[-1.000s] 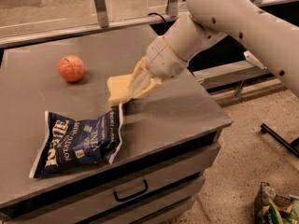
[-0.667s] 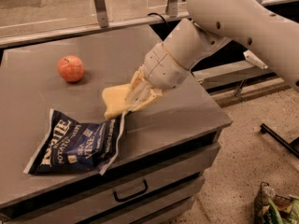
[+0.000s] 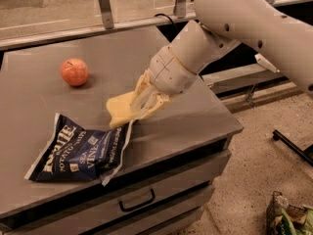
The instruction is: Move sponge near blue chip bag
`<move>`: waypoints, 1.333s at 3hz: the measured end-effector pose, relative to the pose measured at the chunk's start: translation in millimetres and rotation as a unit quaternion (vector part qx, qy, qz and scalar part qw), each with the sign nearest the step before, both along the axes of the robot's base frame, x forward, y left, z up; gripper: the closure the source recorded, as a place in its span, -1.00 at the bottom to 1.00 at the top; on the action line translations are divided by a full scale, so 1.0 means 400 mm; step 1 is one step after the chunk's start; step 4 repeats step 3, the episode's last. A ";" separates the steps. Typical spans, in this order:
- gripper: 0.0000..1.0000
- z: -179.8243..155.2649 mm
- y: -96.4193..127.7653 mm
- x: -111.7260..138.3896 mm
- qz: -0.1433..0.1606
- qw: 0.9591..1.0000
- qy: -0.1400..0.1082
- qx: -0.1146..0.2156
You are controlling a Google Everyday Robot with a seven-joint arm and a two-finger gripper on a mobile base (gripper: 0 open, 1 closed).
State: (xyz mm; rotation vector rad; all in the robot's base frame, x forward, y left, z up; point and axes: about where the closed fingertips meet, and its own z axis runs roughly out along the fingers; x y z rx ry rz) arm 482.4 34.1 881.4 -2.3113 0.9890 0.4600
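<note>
The pale yellow sponge point(image 3: 121, 109) sits low over the grey cabinet top point(image 3: 44, 97), its lower edge touching the top right corner of the blue chip bag point(image 3: 80, 152). The bag lies flat and crinkled near the front left edge, white lettering up. My gripper point(image 3: 142, 103) comes in from the right at the end of the white arm and is opening at the sponge's right side, fingers slanting down to the left.
An orange-red apple point(image 3: 74, 72) stands at the back left of the top. A drawer with a black handle point(image 3: 137, 201) is below the front edge. A rail with metal posts point(image 3: 104, 6) runs behind. A bag of greens point(image 3: 291, 217) lies on the floor at the right.
My gripper has carried the sponge down and to the left, from the middle of the top to the chip bag's corner. The bag shifted slightly.
</note>
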 end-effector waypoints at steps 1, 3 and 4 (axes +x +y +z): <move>-0.74 -0.001 0.003 -0.002 0.001 1.000 0.000 0.000; -1.00 -0.002 0.007 -0.003 0.003 1.000 0.000 0.000; -1.00 -0.002 0.007 -0.003 0.003 1.000 0.000 0.000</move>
